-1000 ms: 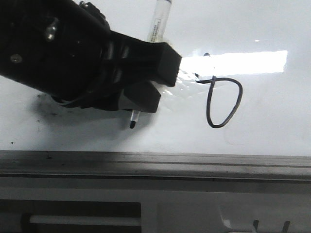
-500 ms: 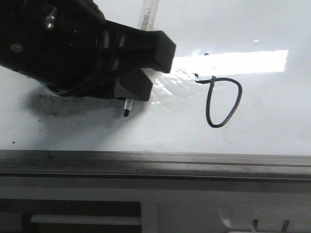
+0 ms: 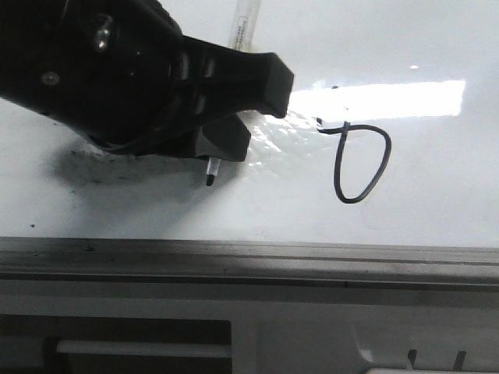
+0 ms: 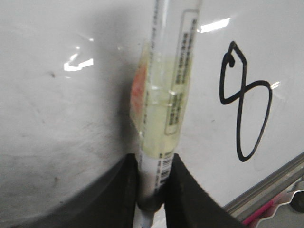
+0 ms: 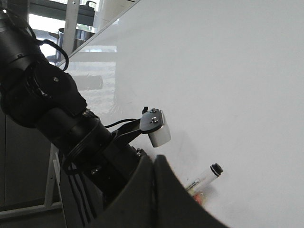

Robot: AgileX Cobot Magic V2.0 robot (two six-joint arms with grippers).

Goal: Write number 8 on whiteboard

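Front view: left gripper [image 3: 226,117] clamped on the marker [image 3: 212,170], tip just off the whiteboard [image 3: 437,202], number 8 [image 3: 360,162] lying rightward.

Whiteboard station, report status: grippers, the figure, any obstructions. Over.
Left gripper shut on marker, tip off the figure. Right gripper shut, empty. Number 8 drawn on whiteboard. Nothing obstructing.

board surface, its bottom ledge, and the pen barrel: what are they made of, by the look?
Whiteboard: glossy white coating, mirror-like glare; base unclear. Ledge: likely brushed grey metal, straight grooves. Marker in the left gripper: probably clear plastic, see-through barrel, paper label.
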